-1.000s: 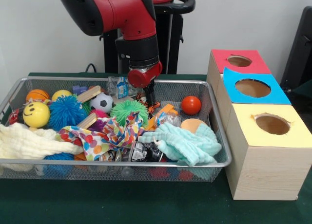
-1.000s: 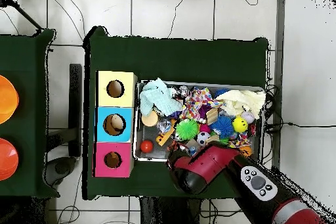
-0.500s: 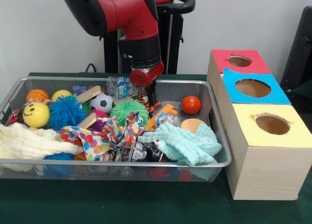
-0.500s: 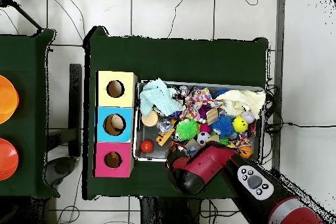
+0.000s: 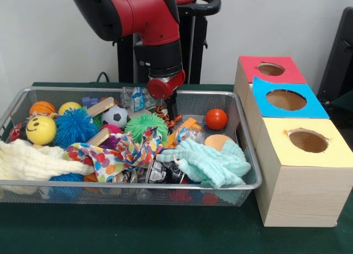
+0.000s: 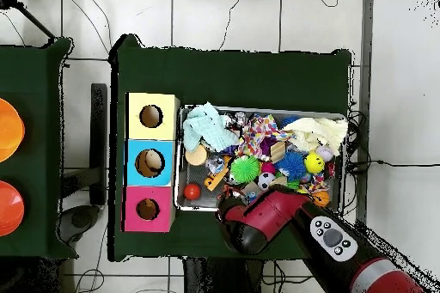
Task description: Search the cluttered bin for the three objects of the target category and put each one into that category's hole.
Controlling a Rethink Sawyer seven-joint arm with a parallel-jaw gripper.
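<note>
Above the mesh bin (image 5: pixel 242 149), front view, the gripper (image 5: pixel 172 113) hangs low over an orange-and-black striped toy (image 5: pixel 171 120), just behind the green spiky ball (image 5: pixel 144 125); I cannot tell if it is closed. Which category is wanted is not shown. The red ball (image 5: pixel 216 119), right of the green one, looks smooth and probably slippery: take it across the middle.

Overhead view: the arm (image 6: pixel 284 221) covers the gripper; the green spiky ball (image 6: pixel 245 169) looks soft and light.
</note>
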